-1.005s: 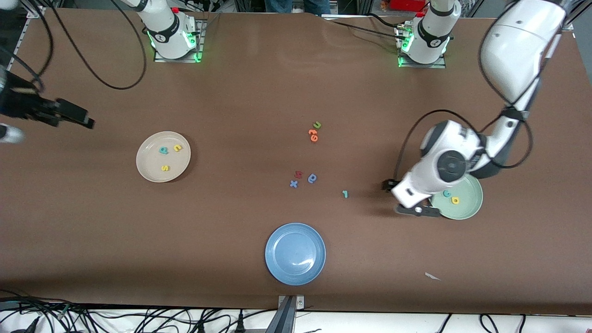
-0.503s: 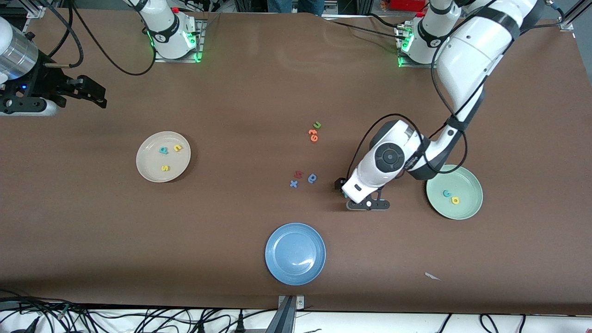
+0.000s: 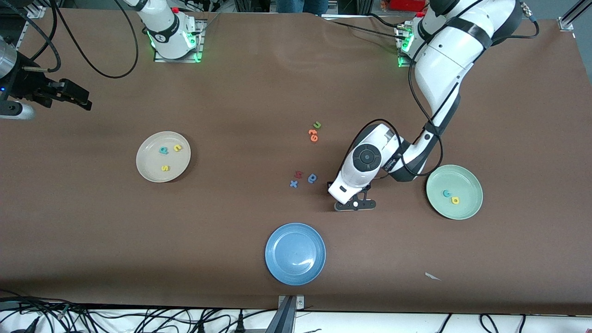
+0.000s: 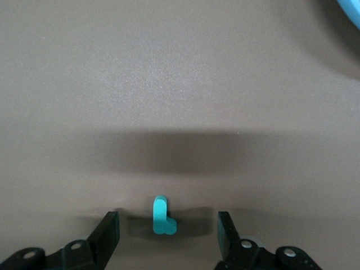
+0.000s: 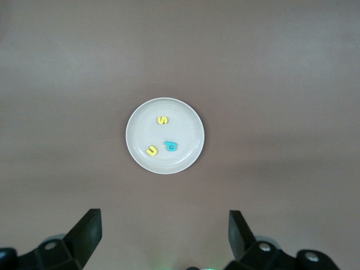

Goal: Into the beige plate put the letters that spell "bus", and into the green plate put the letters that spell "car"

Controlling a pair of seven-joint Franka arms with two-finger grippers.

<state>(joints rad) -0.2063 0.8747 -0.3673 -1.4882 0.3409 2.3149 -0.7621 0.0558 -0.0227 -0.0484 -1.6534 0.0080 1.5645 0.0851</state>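
Left pincer [image 4: 166, 236]: down at the desk [image 3: 231, 83] between the blue plate [image 3: 295, 254] and the green plate [image 3: 454, 192], its two fingers [image 4: 108, 236] standing apart on either side of the teal "r" [image 4: 162, 216], a gap left on both sides, nothing gripped.

Teal "r": lying flat on the bare desk between those fingers, hidden under the wrist in the front view; toward the right arm's end from the green plate.

Green plate: held a teal "c" [image 3: 447, 193] and a yellow "a" [image 3: 455, 200], close together near its middle.

Beige plate [image 3: 163, 156]: well apart from the green plate, toward the right arm's end; it carried the teal "b" [image 3: 163, 150], the yellow "u" [image 3: 177, 148] and the yellow "s" [image 3: 165, 168].

Right pincer [image 5: 165, 236]: released, fingers spread wide, up in the air off the right arm's end of the desk; its wrist view looked down on the beige plate. That arm was still drawing back.

Blue plate: nearer the front camera than the green plate.

Loose letters: a blue "x" [image 3: 293, 184], a red letter [image 3: 298, 175] and a darker blue round letter [image 3: 312, 178] clustered on the desk toward the right arm's end from the green plate; farther from the camera than the plate, an orange pair [image 3: 313, 135] with a green "u" [image 3: 317, 125] just beside it.
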